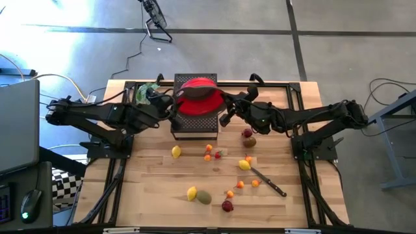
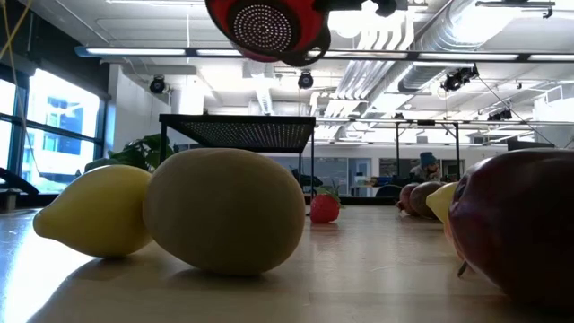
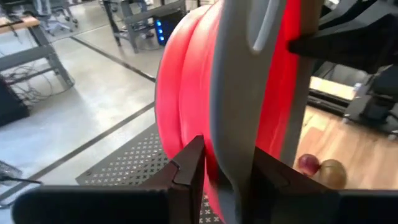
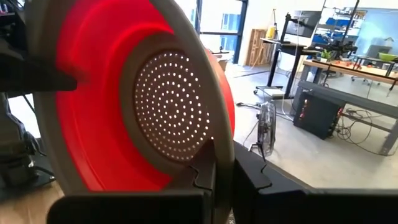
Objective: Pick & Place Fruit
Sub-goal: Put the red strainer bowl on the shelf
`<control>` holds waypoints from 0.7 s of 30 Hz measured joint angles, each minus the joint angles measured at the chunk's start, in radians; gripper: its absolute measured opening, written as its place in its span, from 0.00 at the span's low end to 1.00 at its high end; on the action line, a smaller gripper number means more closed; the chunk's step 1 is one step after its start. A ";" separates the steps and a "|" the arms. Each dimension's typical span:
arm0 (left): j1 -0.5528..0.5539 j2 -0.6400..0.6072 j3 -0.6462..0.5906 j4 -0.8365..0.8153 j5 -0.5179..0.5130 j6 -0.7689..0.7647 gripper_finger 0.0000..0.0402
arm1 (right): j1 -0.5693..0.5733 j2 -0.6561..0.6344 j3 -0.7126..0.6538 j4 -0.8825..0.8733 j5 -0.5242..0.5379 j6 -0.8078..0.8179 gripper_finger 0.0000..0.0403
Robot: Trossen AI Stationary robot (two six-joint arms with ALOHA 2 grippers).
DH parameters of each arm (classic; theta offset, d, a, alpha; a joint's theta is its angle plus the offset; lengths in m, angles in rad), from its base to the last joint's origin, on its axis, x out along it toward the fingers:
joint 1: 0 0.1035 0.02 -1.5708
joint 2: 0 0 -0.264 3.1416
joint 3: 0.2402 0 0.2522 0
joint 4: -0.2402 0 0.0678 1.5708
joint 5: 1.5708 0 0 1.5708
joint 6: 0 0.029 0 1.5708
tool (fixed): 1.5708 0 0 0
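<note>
Fruit (image 1: 207, 158) lay scattered on the wooden table (image 1: 149, 188), all in front of the black mesh stand (image 1: 195, 123). Left gripper (image 1: 171, 112) was part open around the red colander's left rim above the stand; right gripper (image 1: 225, 116) was closed on the colander's right rim. Knife (image 1: 268, 181) lay right of the stand, among the fruit.
</note>
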 joint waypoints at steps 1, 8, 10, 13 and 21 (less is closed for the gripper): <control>0.000 -0.006 0.000 0.000 0.012 0.001 0.19 | 0.000 0.000 0.000 0.000 -0.003 0.000 0.03; 0.000 -0.028 0.000 0.002 0.073 0.003 0.32 | 0.000 0.000 0.000 -0.006 -0.005 -0.003 0.03; 0.000 -0.028 0.000 0.004 0.084 0.006 0.39 | 0.001 0.001 0.000 -0.013 -0.008 -0.007 0.03; 0.000 -0.028 0.001 0.009 0.094 0.028 0.49 | 0.001 0.003 -0.002 -0.014 -0.012 -0.020 0.03; 0.000 -0.096 0.002 0.072 0.123 0.115 0.56 | 0.000 0.001 -0.002 -0.029 -0.002 -0.047 0.03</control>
